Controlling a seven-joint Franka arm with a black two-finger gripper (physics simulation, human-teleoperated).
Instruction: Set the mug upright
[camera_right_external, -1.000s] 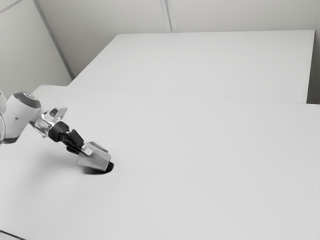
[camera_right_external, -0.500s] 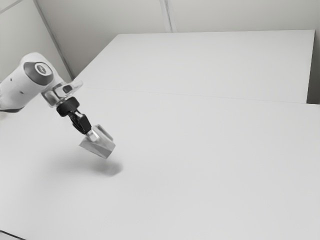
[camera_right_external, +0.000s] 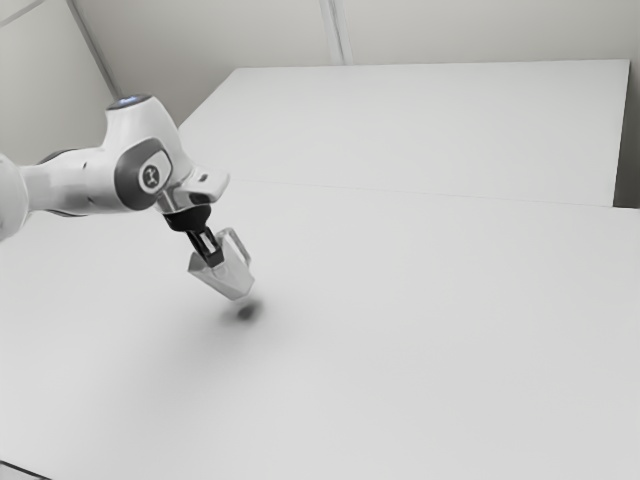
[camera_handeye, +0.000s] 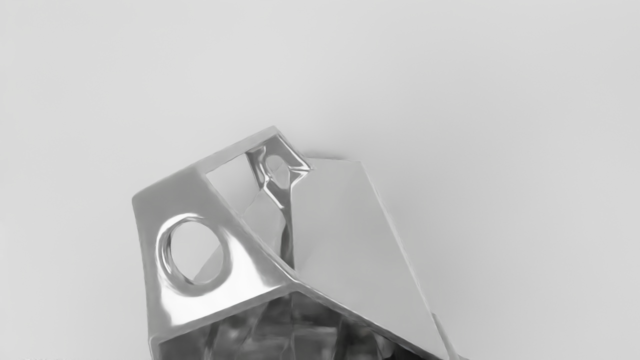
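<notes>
Over the surface (camera_right_external: 420, 330), at the exterior view's left, the mug (camera_right_external: 228, 280) hangs tilted, base low. It looks stiff, perhaps slippery; its wall near the rim suits a hold, where the gripper (camera_right_external: 213, 259) is closed on it. Since a second ago, it is higher, steeper and nearer the exterior view's right.

Can't follow the arm (camera_right_external: 75, 185) past the exterior view's left edge, nor the table (camera_right_external: 400, 330) beyond its left, right and bottom edges. Lose a dark strip (camera_right_external: 25, 470) at the lower left corner likewise. Can't read the mark (camera_right_external: 151, 177) on the arm, too small. Find the mug (camera_right_external: 222, 278) cut off by the wrist view's bottom edge; can't name the blurred dark shapes (camera_handeye: 310, 330) at bottom centre there.
</notes>
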